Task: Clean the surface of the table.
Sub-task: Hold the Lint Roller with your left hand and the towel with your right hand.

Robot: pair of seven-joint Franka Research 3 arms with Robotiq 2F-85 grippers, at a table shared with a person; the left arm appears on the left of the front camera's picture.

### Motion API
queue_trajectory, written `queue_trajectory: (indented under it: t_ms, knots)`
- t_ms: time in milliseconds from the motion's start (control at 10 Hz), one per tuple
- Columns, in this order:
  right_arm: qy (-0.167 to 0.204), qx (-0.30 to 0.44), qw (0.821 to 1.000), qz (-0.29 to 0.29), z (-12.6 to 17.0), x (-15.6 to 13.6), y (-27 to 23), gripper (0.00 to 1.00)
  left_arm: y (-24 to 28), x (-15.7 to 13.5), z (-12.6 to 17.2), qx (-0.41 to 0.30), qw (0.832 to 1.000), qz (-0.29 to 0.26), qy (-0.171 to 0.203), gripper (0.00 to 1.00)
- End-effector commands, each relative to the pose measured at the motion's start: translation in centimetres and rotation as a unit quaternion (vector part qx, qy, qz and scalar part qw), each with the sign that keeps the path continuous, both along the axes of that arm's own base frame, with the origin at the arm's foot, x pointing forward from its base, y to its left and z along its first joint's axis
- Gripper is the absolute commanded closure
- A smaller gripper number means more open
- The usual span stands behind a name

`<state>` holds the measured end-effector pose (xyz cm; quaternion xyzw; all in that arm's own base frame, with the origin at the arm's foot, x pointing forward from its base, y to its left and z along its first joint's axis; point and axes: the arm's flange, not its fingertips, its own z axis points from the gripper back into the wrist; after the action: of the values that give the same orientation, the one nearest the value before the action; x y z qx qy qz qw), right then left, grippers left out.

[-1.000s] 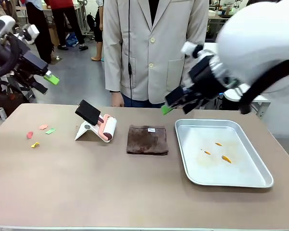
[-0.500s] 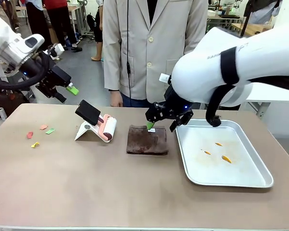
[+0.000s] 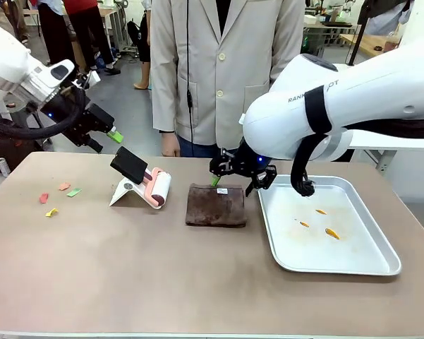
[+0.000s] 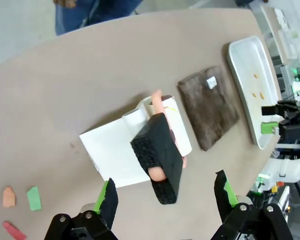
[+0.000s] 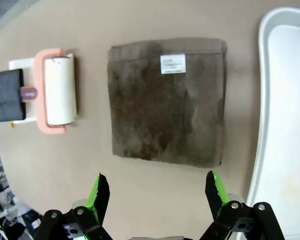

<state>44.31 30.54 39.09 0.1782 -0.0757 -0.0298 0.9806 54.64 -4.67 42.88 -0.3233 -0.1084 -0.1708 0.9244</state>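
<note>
Four small coloured scraps [image 3: 44,198] lie near the left end of the brown table [image 3: 127,268], too small to name. Above that end the left gripper [image 3: 104,140] hangs in the air, fingers apart and holding nothing; its arm is cut off by the picture's edge. A lint roller [image 3: 155,188] leans on a white stand [image 3: 123,192], its black handle covering part of the stand. A folded brown cloth [image 3: 216,206] lies mid-table, and the right gripper [image 3: 236,182] hangs low over it, fingers spread and empty. That arm hides the far left corner of the metal tray [image 3: 349,251], which holds tiny orange bits [image 3: 331,233] that are hard to make out.
</note>
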Motion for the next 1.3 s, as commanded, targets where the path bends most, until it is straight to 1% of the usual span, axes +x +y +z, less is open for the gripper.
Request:
queue_trajectory:
  t_ms: [0,200,300,500,700,1000,1100,1200]
  knots:
    - [-0.005,0.012,1.000,-0.009,0.5,0.1,0.5,0.00,-1.2,-0.6,-1.2,-0.017,0.999,0.027,0.005,0.00]
    - [-0.007,0.014,1.000,-0.023,0.4,0.4,0.4,0.00,-2.6,-1.1,-2.2,-0.030,0.999,0.036,0.014,0.00]
    - [-0.008,0.007,0.999,-0.030,0.0,0.6,0.2,0.00,-3.3,-1.1,-2.9,-0.034,0.998,0.046,0.027,0.00]
    - [-0.004,0.010,0.999,-0.033,-0.3,0.7,-0.1,0.00,-3.6,-0.9,-3.7,-0.015,0.997,0.043,0.057,0.00]
    - [0.000,0.017,0.999,-0.031,-0.3,0.7,-0.3,0.00,-3.6,-1.1,-3.7,0.002,0.997,0.052,0.056,0.00]
    - [0.000,0.016,0.999,-0.036,-0.5,0.9,-0.2,0.00,-4.3,-1.5,-3.9,-0.010,0.996,0.057,0.063,0.00]
    - [-0.004,0.004,0.999,-0.039,-0.6,1.0,-0.3,0.00,-4.6,-1.7,-3.8,-0.013,0.996,0.059,0.066,0.00]
    - [0.003,0.006,1.000,-0.017,-0.4,0.8,-0.6,0.00,-4.8,-1.7,-3.6,-0.019,0.996,0.061,0.069,0.00]
